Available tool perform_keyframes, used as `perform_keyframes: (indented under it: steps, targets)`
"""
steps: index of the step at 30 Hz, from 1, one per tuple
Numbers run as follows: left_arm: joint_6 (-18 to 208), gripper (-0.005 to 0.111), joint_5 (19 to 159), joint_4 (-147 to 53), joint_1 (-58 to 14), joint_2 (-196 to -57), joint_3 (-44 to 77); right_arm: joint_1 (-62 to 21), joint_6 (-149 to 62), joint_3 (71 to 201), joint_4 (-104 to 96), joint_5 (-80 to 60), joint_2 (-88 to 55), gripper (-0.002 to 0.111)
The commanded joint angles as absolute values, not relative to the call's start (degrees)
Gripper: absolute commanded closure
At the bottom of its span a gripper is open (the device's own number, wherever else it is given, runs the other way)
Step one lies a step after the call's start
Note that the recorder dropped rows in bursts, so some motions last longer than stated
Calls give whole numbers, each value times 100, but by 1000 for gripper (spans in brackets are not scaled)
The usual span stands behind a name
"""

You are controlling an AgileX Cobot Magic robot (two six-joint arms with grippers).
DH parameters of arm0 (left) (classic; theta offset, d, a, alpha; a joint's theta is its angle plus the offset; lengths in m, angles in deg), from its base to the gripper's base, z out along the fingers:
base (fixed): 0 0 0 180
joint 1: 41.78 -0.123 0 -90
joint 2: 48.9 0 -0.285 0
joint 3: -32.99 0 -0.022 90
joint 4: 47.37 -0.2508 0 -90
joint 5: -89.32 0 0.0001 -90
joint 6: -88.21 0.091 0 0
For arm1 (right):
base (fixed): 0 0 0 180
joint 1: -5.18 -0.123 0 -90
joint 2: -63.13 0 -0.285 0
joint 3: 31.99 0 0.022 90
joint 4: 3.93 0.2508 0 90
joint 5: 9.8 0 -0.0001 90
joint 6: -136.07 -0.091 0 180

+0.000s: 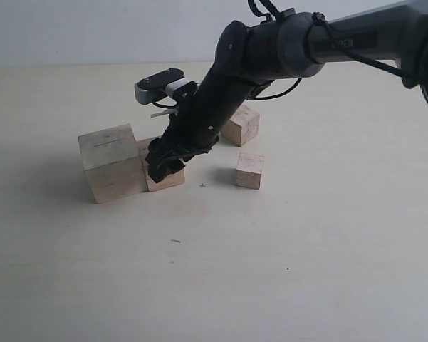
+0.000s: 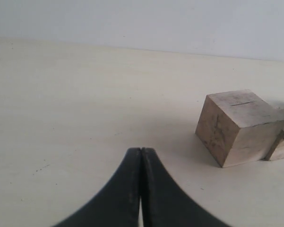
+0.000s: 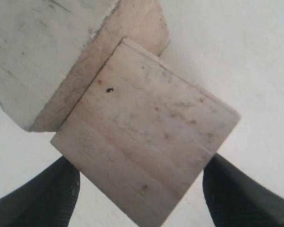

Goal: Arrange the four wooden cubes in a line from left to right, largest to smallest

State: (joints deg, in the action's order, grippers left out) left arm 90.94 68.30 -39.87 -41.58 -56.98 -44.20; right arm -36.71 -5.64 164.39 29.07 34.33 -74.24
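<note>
Exterior view: the right gripper (image 1: 164, 168) reaches across to the second-largest cube (image 1: 173, 182), which sits on the worktop (image 1: 306, 249) touching the largest cube (image 1: 112, 162). Its jaws are open around that cube. The third cube (image 1: 241, 125) and the smallest cube (image 1: 249, 170) stand apart. The left gripper (image 2: 141, 156) has its jaws clenched on nothing.

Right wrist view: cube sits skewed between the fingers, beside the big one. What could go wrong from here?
1. The second cube lies turned corner-on between the right gripper's fingers; squeezing or lifting away could twist it out of line.
2. It sits hard by the largest cube; any drag may shove that one too.
3. The right arm hangs over the rear cube; a low retreat might clip it.
</note>
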Motion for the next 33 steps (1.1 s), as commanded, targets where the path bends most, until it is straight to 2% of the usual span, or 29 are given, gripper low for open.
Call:
perform_keyframes:
  steps: [1, 6, 23, 27, 33]
  targets:
    - [9098, 107, 6876, -3968, -4116, -5668, -4423, -3679, -556, 16430, 3018, 3342, -7403, 40]
    - [9098, 107, 6876, -3968, -4116, -5668, -4423, -3679, -556, 16430, 3123, 3725, -7349, 40]
    - [9087, 107, 6876, -3968, -4116, -5668, -4423, -3679, -712, 16430, 2822, 3544, -6669, 40]
    - [9087, 107, 6876, -3968, -4116, -5668, -4423, -3720, -618, 16603, 3154, 3628, -6673, 47]
    - [9087, 107, 6876, -3968, -4116, -5668, -4423, -4142, -596, 17196, 3359, 3558, -6672, 70]
